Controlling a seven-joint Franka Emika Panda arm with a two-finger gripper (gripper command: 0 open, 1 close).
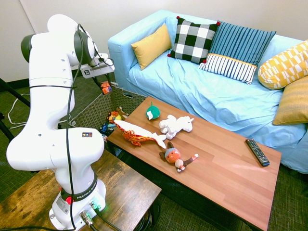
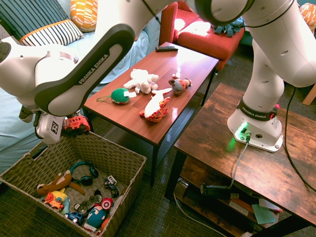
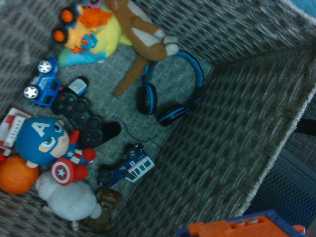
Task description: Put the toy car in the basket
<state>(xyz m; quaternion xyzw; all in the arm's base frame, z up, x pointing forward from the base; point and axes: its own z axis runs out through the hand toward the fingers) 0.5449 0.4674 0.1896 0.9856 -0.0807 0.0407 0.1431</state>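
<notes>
"Fingers?"

"Fingers (image 1: 103, 85) clenched on the toy car (image 2: 75, 125). It's up in the air, not in the basket (image 2: 111, 148) yet."

"Where over the basket?"

"High up, by the rim at the sofa (image 1: 192, 91) end, off the short edge of the tabletop (image 1: 228, 178). Can't tell if it's fully inside the rim; wrist view has it lined up past the woven wall."

"Long axis?"

"Looks roughly level in the second exterior view, crosswise under the fingers. Exact angle to the rim, can't tell."

"So next?"

"Judgement: shift toward the basket's middle, lower, then let go. The headphones (image 2: 85, 173) lie on the floor of it. Drop from here and the car could clip the rim and go outside."
</notes>
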